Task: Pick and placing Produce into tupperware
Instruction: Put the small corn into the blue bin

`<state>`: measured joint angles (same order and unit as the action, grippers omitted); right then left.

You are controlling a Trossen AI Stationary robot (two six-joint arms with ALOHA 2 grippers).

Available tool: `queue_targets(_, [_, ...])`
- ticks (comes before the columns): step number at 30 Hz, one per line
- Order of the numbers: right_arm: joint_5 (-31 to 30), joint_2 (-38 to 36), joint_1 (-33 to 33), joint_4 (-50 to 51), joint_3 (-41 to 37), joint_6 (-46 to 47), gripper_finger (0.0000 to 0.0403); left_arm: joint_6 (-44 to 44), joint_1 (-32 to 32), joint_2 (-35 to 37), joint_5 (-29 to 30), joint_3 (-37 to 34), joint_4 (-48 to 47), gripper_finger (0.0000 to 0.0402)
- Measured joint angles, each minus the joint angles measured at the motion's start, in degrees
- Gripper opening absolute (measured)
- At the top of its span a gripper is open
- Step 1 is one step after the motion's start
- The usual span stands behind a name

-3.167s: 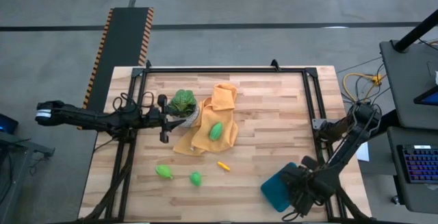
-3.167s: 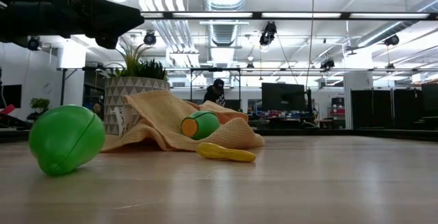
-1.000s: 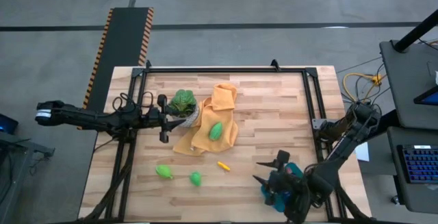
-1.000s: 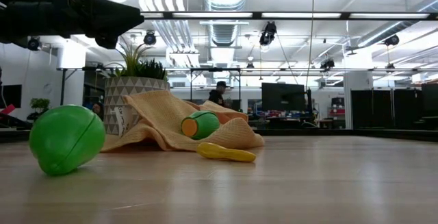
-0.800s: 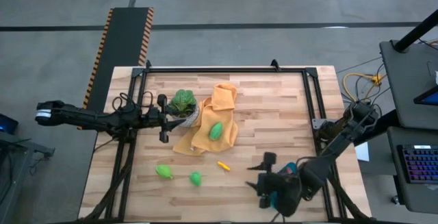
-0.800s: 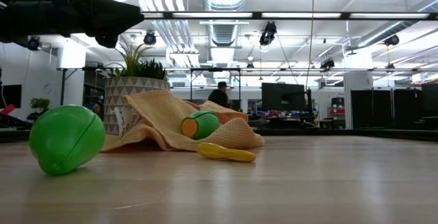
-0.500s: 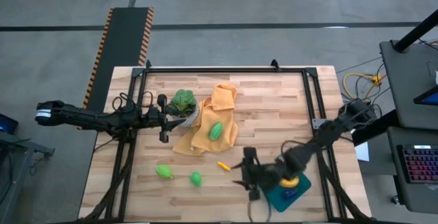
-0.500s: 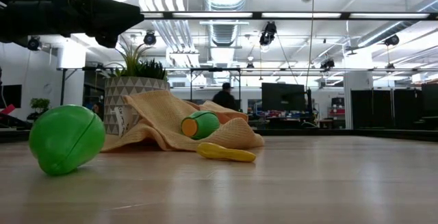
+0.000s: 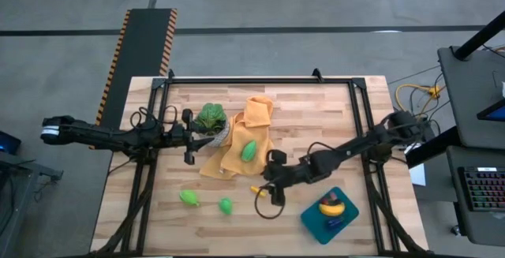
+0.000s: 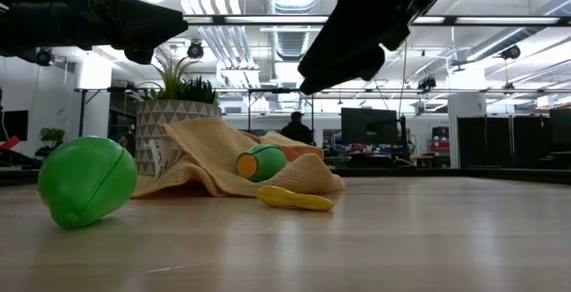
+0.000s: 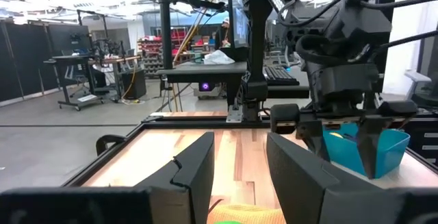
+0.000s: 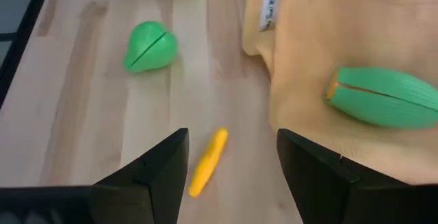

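The teal tupperware [image 9: 347, 211] sits at the table's near right with the yellow banana [image 9: 330, 207] and a dark purple piece [image 9: 332, 223] inside. A small orange-yellow piece [image 12: 207, 161] lies on the wood; it also shows in the high view [image 9: 256, 188]. My right gripper [image 9: 268, 181] hangs open above it, a finger on either side in the right wrist view, touching nothing. Two green pieces [image 9: 188, 197] [image 9: 226, 206] lie near the front left. A third green piece [image 9: 248, 150] rests on the orange cloth [image 9: 237, 159]. My left gripper [image 9: 189, 138] waits open beside the plant.
A leafy plant in a white pot [image 9: 211, 118] stands at the cloth's left edge, next to my left gripper. Black frame rails [image 9: 357, 124] run along the table's left, right and far sides. Bare wood lies between the cloth and the tupperware.
My right gripper has left the tupperware and swung toward the table's left and a little toward the far edge, ending above the small orange-yellow piece. It has stayed open. The tupperware and the banana inside it have come into full view.
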<state>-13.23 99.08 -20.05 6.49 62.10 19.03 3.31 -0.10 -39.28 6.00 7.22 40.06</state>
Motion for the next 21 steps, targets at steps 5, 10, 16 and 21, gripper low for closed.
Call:
queue_targets(5, [2.02,3.62,0.07,1.03,2.78,-0.22,0.0234,-0.11,0.0,0.03,-0.02,-0.02,0.03,0.0121])
queue_targets(10, [3.16,7.19,0.14,2.14,5.73,0.45,0.0276,-0.13,0.0,-0.19,-0.04,0.02,-0.07,0.0121])
queue_targets(16, [2.87,11.38,0.68,2.07,6.69,0.52,0.0299,-0.12,0.0,0.06,-0.04,0.02,0.1,0.0121])
queue_targets(21, [2.75,15.06,0.57,1.99,7.91,0.52,0.029,-0.11,0.0,-0.06,-0.04,0.11,0.05,0.0121])
